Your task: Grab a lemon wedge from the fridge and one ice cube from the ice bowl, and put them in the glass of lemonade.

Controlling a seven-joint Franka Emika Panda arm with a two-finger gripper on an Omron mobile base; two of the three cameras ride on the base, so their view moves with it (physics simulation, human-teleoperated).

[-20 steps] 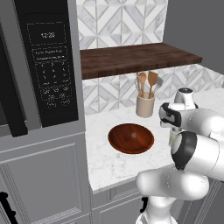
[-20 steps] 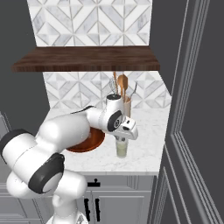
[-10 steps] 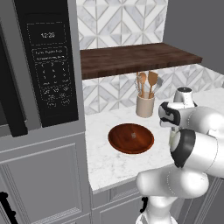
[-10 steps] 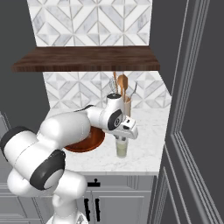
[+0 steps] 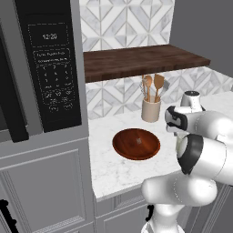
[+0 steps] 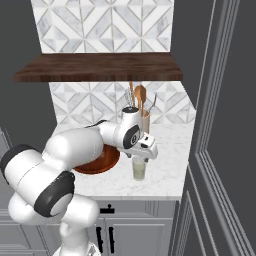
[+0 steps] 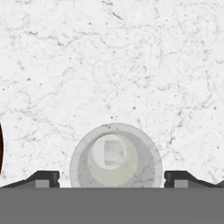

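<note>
One hand (image 7: 112,177), released, straddles the glass of lemonade (image 7: 116,156); inside, perhaps the ice cube (image 7: 114,152).

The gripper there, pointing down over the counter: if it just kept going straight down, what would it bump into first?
Most likely the glass of lemonade, directly below the open gripper. Its fingers stand wider than the rim, so they might straddle it and reach the marble counter.

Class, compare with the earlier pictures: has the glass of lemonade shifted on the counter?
No. The glass of lemonade stands at the same spot, just right of the ice bowl in the right base view.
</note>
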